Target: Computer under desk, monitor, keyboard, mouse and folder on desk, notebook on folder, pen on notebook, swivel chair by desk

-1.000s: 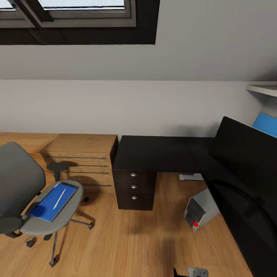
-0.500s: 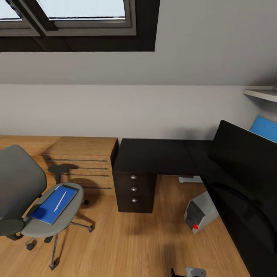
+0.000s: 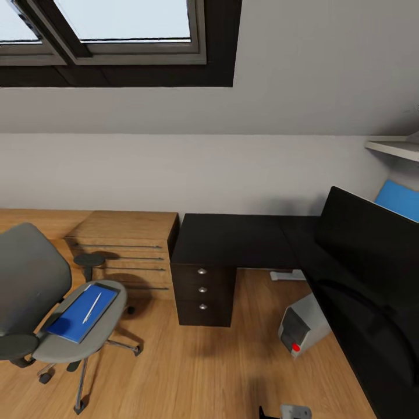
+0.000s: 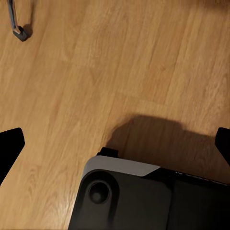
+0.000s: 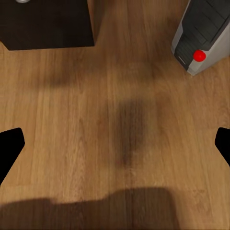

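On swivel chair (image 3: 35, 302): one folder (image 3: 81, 312), one pen (image 3: 92, 308)

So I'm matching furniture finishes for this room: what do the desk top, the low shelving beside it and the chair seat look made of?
The desk top looks like black laminate or lacquered board, smooth with a faint sheen. The low shelving looks like light wood or veneer, grain showing, matt, close to the floor's tone. The swivel chair seat looks like grey fabric upholstery, even and dull; a render leaves this open.
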